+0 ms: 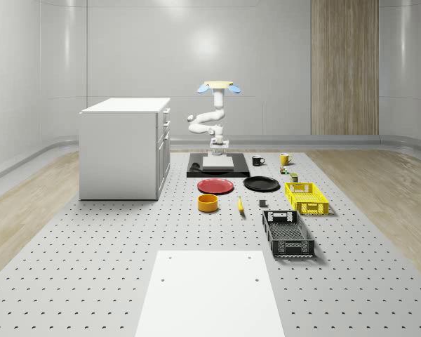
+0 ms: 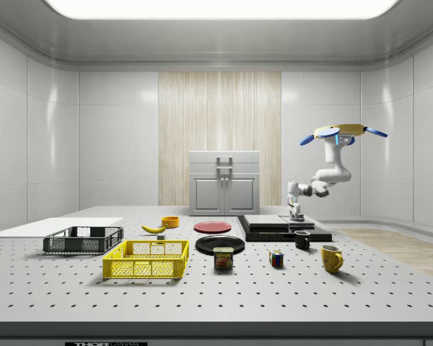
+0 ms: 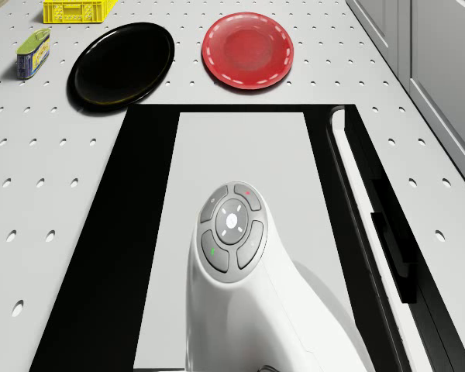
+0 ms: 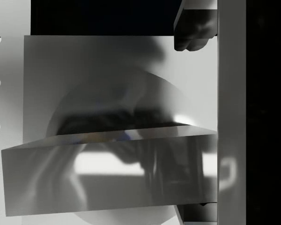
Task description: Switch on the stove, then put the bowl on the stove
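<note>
The robot's white arm [image 3: 240, 256] hangs low over the flat black stove with its grey metal plate [image 3: 240, 170], the drone [image 1: 219, 87] hovering above. I cannot tell how the hand [image 2: 296, 213] stands. To switch on well, it should press the stove's switch straight and gently; the orange bowl [image 1: 208, 203] waits apart on the perforated bench [image 1: 112, 239].

You see pale grey wall panels [image 1: 126, 49], a wood-slat wall strip [image 1: 344, 67], a white drawer cabinet [image 1: 123, 151], a perforated grey table [image 1: 91, 267], wooden flooring [image 1: 379, 182], a bright ceiling light [image 2: 216, 7].
</note>
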